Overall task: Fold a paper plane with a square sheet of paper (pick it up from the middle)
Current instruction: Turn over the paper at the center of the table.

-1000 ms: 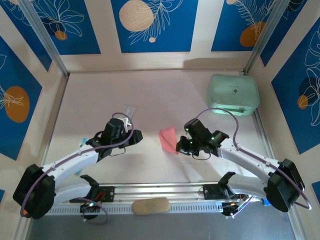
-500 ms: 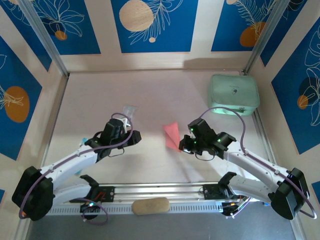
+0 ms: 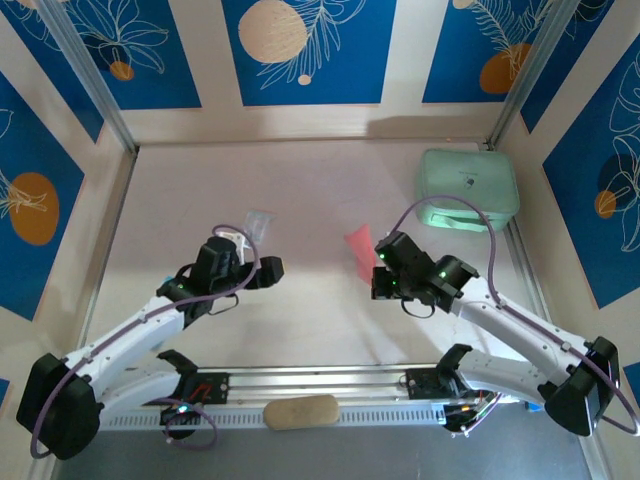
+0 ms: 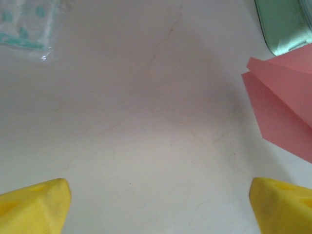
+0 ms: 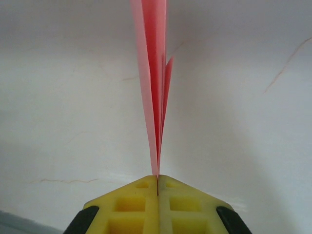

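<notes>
Broadly, the table is pale and smooth, with the case at 2 o'clock and the pad at 6 o'clock by the arm bases. Left of centre, at about 9 o'clock, the left claw is spread wide over bare table and holds nothing; its wrist view shows both yellow fingers far apart. Just right of centre, the right claw is pressed together on the plane, pinching its tail edge. The pink folded paper runs away from that claw toward 11 o'clock, and the right wrist view shows it edge-on, several layers fanning slightly above the pads. Whether its nose touches the table I cannot tell. The packet lies at 10 o'clock, well apart from the paper. I judge the plane very light and thin: stiff only along its creases, limp in the wings, likely to spring open or crumple under a hard squeeze, and slick on this surface. The stacked centre fold looks like the safest place to hold.
</notes>
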`<act>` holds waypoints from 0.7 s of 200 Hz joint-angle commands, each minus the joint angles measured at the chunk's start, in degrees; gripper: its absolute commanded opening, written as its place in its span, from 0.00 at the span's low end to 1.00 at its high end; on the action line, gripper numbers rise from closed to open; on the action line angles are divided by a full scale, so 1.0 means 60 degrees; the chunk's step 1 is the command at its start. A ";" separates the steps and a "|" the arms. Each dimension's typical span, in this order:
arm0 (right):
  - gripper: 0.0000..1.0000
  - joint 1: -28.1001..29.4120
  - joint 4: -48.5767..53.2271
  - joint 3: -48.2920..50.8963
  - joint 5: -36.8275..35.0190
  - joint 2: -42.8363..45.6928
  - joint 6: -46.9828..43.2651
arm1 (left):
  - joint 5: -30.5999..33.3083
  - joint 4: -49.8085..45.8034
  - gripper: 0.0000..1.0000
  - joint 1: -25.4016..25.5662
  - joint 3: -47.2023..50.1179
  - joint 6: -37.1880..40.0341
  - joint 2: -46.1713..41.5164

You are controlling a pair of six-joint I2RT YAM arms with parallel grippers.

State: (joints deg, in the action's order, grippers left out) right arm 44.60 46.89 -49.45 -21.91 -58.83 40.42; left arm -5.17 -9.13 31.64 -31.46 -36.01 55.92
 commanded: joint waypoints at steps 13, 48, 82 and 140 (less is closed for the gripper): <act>0.03 0.1089 0.1592 -0.0961 -0.2955 -0.1230 -0.0160 | 0.0346 -0.0892 1.00 -0.0386 -0.0204 0.0333 -0.0678; 0.02 0.1784 0.3163 -0.2373 -0.5016 -0.3125 0.0233 | 0.0855 -0.0731 1.00 -0.0554 0.0475 -0.0102 -0.1638; 0.02 0.1913 0.3711 -0.3017 -0.5793 -0.4142 0.0327 | 0.1630 -0.1776 1.00 -0.0682 0.0534 -0.0305 -0.2431; 0.06 0.2265 0.2474 -0.2685 -0.4804 -0.5353 -0.0826 | 0.1831 -0.2960 0.94 -0.0981 0.0200 -0.0498 -0.2596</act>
State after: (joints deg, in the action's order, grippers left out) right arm 57.01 64.40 -66.28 -52.45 -87.61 38.37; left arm 3.53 -22.00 26.48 -29.04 -38.00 40.66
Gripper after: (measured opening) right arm 0.052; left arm 0.956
